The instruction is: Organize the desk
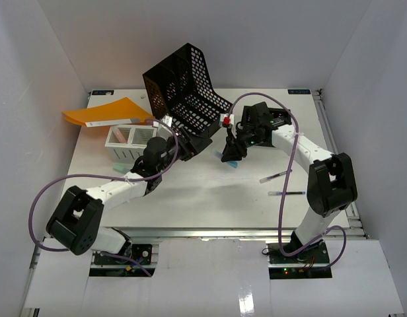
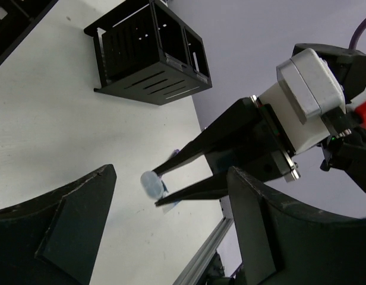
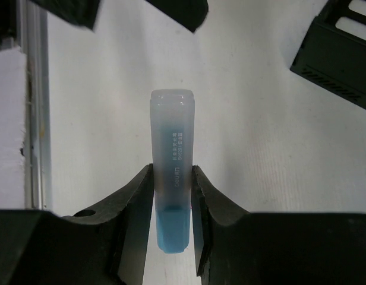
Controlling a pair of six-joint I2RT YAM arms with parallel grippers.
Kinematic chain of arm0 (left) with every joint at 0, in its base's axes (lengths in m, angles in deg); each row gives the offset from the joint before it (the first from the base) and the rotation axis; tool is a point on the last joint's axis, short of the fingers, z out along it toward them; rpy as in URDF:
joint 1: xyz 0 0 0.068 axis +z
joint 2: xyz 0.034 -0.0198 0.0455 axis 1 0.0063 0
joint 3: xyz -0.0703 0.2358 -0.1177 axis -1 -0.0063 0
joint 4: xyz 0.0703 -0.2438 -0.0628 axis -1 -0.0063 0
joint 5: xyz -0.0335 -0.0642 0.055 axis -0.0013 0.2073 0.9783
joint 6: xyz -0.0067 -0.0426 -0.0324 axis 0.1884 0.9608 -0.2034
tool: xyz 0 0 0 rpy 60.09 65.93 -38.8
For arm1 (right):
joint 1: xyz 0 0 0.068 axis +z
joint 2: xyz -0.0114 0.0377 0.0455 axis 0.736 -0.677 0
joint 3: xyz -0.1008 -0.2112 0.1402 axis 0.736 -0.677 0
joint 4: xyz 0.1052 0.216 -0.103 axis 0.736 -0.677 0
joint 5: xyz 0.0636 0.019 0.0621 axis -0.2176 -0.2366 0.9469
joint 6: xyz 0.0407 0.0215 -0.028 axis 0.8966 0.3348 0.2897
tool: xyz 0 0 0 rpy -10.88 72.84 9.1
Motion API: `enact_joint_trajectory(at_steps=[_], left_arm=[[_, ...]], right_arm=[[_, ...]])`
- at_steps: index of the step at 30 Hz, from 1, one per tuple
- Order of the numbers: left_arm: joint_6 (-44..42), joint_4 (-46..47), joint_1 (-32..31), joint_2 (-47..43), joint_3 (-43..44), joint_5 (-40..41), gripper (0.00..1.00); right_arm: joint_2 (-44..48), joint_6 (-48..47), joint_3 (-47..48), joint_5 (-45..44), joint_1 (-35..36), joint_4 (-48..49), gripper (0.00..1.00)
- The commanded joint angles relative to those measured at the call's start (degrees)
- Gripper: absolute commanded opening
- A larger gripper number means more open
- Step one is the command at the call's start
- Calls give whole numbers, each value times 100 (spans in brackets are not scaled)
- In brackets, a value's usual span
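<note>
Rail of silvery metal runs along the bottom edge of the desk (image 1: 210,198), the big white tabletop that fills the middle of the overhead view and carries everything else. Just above the rail, at the lower right, we see two pens (image 1: 287,193) lying apart from each other on the bare white surface.

Farther up, near the centre, the right gripper (image 3: 172,169) points down at the desk with its jaws closed on a blue highlighter (image 3: 172,119). They clamp the barrel partway along, the pale end sticking out beyond the fingertips. The left gripper (image 2: 171,171) faces it from the left, spread wide with nothing between its fingers (image 2: 58,231). Its own camera shows a black slotted box (image 2: 150,53) on the desk beyond.

At the middle left stands a white box (image 1: 129,142) with compartments. Behind it an orange folder (image 1: 106,112) pokes out past the desk's left edge. At the upper centre a black mesh basket (image 1: 187,89) stands tilted; we cannot tell what holds it up.
</note>
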Motion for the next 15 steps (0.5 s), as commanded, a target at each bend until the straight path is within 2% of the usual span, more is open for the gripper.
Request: enact_joint_trajectory(at_steps=[1, 11, 15], left_arm=[[41, 79, -170, 157, 297, 399, 84], [-34, -249, -321, 285, 389, 600, 73], [-56, -275, -337, 313, 421, 631, 65]], right_arm=[[168, 797, 139, 404, 109, 521, 9], [-17, 1183, 548, 313, 314, 705, 10], [-68, 1199, 608, 191, 501, 707, 13]])
